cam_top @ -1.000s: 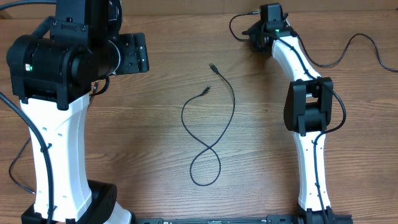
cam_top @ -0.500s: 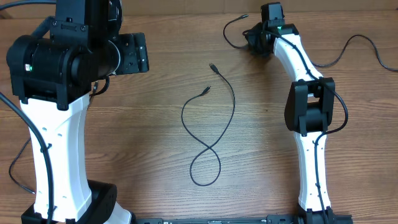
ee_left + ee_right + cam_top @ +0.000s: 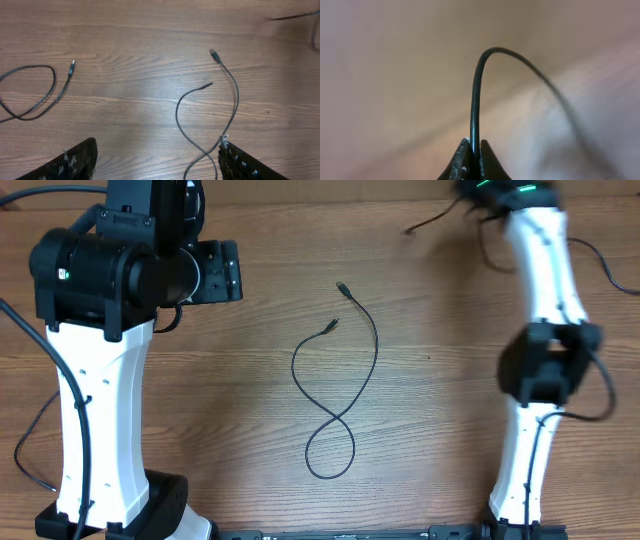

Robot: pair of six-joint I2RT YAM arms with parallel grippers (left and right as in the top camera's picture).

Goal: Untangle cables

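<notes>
- Overhead view: a looped cable (image 3: 340, 380) lies in a loose figure-eight in the middle of the table (image 3: 430, 430). Both its plug ends point toward the far edge, well apart from either arm.
- The left wrist view shows a second cable (image 3: 30, 95), curled toward the table's left side with its plug lying free.
- Only the right wrist view shows the right gripper (image 3: 474, 150) pinched tight on a third cable (image 3: 476, 85), which arches up from its fingers; the background is blurred.
- From overhead, the right arm (image 3: 545, 280) stretches to the far right corner.
- The left gripper (image 3: 156, 145) hangs above the table, spread wide and holding nothing.
</notes>
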